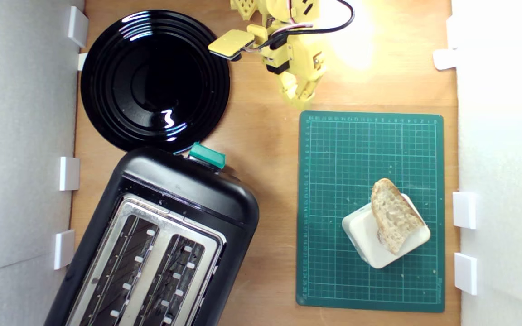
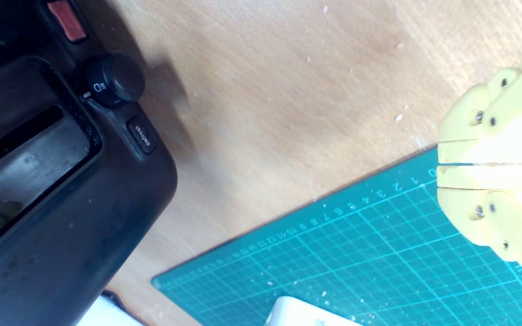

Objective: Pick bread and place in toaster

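Pincer: the yellow pincer [image 1: 298, 93] hangs over bare wood just past the far edge of the green mat, near the top of the exterior view; in the wrist view [image 2: 442, 164] its two fingers lie together with only a thin slit between them, and nothing is held.
Bread: the bread [image 1: 393, 215] lies on top of a white block [image 1: 369, 244], leaning across it, its rounded end toward the arm and its pointed end away; it is well apart from the pincer.
White block: rounded and square, it sits on the mat toward the exterior view's lower right; only a corner [image 2: 304, 314] shows in the wrist view.
Mat: the green cutting mat [image 1: 333, 149] with a printed grid covers the exterior view's right half of the desk, with crumbs scattered on it.
Toaster: the black toaster [image 1: 188, 185] stands at an angle in the exterior view's lower left, two slots open in its silver top plate [image 1: 161, 258], nothing in them; a teal lever [image 1: 206, 155] sticks out of the end nearest the plate.
Toaster controls: the wrist view shows a round black knob [image 2: 115, 80] and a small button [image 2: 142, 134] on its end.
Plate: a round glossy black plate [image 1: 107, 86] lies at the exterior view's upper left, just beside the toaster.
Desk: light wood [image 1: 265, 136], with white walls and white clips on both sides.
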